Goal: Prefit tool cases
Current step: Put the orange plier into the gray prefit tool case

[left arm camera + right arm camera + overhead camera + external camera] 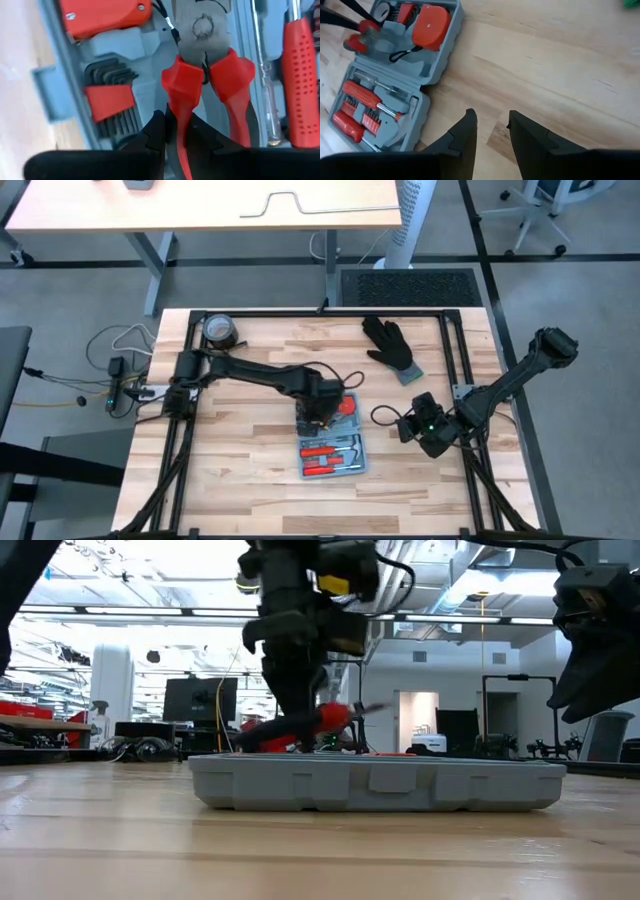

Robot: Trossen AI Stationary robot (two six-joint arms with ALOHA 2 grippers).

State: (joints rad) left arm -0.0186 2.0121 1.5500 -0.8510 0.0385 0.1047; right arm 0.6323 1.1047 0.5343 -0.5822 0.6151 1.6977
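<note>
The tool case point(333, 442) lies open on the table, both halves flat. Its grey recesses hold red-handled screwdrivers point(367, 97), hex keys point(112, 92) and an orange tape measure point(431, 22). My left gripper point(175, 120) stands over the case's far half point(345, 408) and is shut on red-handled pliers point(205, 60). In the low view the pliers point(312, 728) show tilted above the case's rim point(375, 780). My right gripper point(492, 120) hangs open over bare wood to the right of the case point(385, 75), with nothing between its fingers. My left gripper pinches one red handle of the pliers point(179, 107), a little behind the joint, between its two fingers. The fingers come down from above at a slant. The other handle point(240, 95) stays free beside them. The pliers sit tilted over the case's far half; whether the head rests in a recess, I cannot tell.
A black glove with a grey cuff point(392, 345) lies at the far right of the table. A dark tape roll point(218, 330) sits at the far left corner. Bare wood lies left of the case and along the near edge.
</note>
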